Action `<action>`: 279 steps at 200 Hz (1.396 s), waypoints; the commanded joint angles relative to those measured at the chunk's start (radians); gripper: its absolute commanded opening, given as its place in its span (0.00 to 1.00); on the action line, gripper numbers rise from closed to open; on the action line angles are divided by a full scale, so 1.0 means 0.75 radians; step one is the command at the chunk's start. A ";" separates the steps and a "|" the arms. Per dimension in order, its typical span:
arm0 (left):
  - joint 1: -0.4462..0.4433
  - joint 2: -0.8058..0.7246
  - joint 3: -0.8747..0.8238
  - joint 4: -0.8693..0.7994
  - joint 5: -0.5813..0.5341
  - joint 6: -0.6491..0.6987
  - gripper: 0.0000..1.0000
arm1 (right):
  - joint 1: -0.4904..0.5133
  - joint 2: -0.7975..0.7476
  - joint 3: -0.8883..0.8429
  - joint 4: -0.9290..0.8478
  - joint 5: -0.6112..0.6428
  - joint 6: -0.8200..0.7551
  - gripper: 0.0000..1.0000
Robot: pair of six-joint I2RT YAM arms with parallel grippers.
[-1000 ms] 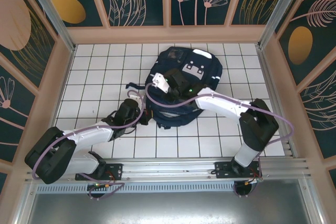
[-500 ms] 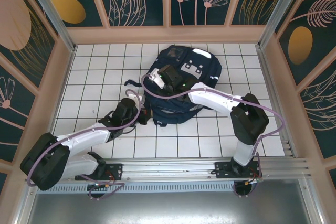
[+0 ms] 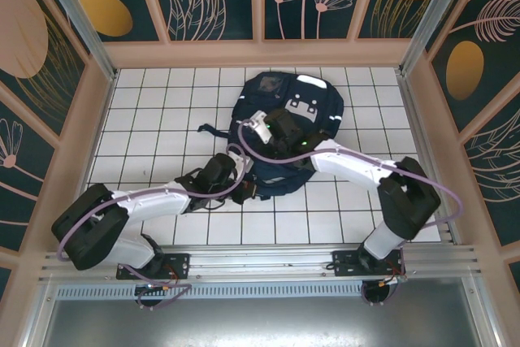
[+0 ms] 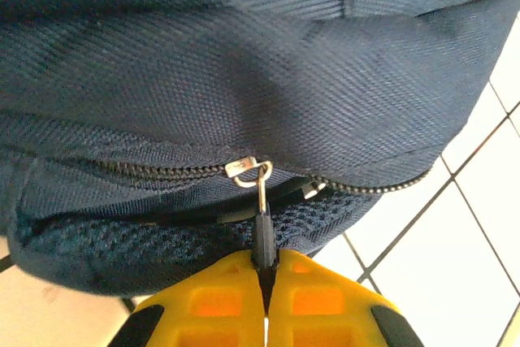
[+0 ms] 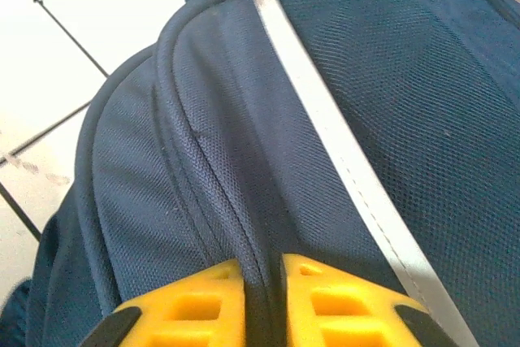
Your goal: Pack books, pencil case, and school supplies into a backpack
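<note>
My left pincer (image 4: 266,264): pressed together on the black zipper pull (image 4: 262,237), with my yellow fingertips meeting around it.
Zip slider (image 4: 246,171): metal, just beyond the pull and hooked to it by a thin ring. It sits on the row of zipper teeth (image 4: 138,170).
Mesh panel (image 4: 122,237): dark blue netting under the zipper line, nearest my left fingers.
My right pincer (image 5: 262,275): my yellow fingers stand a narrow slit apart with a ridge of navy cloth running between them. I cannot tell whether they pinch it.
Piping (image 5: 172,111): a rounded cord seam curving away from my right fingers along the edge of the bag's panel.
White stripe (image 5: 349,160): runs slantwise across the cloth, to the right of that seam.
Backpack (image 3: 272,87): navy, lying flat on the white tiled table (image 3: 154,103), from the middle towards the far side. My left pincer is at its near-left edge and my right is on its upper face.
Grey patch (image 3: 302,108): on the far half of the bag.
</note>
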 commanded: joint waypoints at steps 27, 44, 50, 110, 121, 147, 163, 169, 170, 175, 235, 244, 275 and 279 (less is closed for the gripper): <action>-0.046 0.059 0.096 -0.043 0.118 0.073 0.02 | -0.099 -0.031 0.010 0.151 -0.114 0.289 0.00; -0.048 0.053 0.100 -0.060 0.115 0.073 0.02 | -0.094 0.024 0.071 0.095 -0.133 0.333 0.00; -0.048 0.047 0.100 -0.063 0.115 0.073 0.02 | -0.090 0.050 0.106 0.063 -0.122 0.351 0.00; -0.048 -0.021 0.064 -0.077 0.109 0.062 0.00 | 0.003 0.263 0.376 -0.064 0.015 0.505 0.00; -0.048 -0.029 0.058 -0.074 0.106 0.057 0.00 | 0.005 0.296 0.420 -0.084 0.006 0.555 0.00; -0.048 -0.045 0.037 -0.072 0.062 0.045 0.00 | 0.009 0.381 0.518 -0.144 -0.004 0.632 0.00; -0.048 -0.066 0.011 -0.066 0.020 0.029 0.00 | 0.008 0.415 0.563 -0.191 -0.015 0.640 0.03; -0.047 -0.073 0.001 -0.064 0.008 0.024 0.00 | 0.007 0.414 0.565 -0.194 -0.039 0.627 0.19; -0.048 -0.074 -0.001 -0.064 0.006 0.024 0.00 | 0.007 0.413 0.564 -0.194 -0.040 0.625 0.23; -0.046 -0.079 -0.011 -0.062 -0.007 0.020 0.00 | 0.006 0.403 0.559 -0.193 -0.067 0.617 0.35; -0.035 -0.143 -0.091 -0.035 -0.127 -0.022 0.00 | -0.278 -0.013 0.227 0.008 -0.444 0.691 0.71; -0.030 -0.154 -0.099 -0.029 -0.139 -0.026 0.00 | -0.384 -0.040 0.186 -0.005 -0.422 0.740 0.70; -0.019 -0.167 -0.113 -0.001 -0.146 -0.029 0.00 | -0.722 0.045 0.145 -0.222 -0.163 1.046 0.66; -0.017 -0.167 -0.114 0.001 -0.144 -0.029 0.00 | -0.765 0.056 0.118 -0.215 -0.189 1.081 0.66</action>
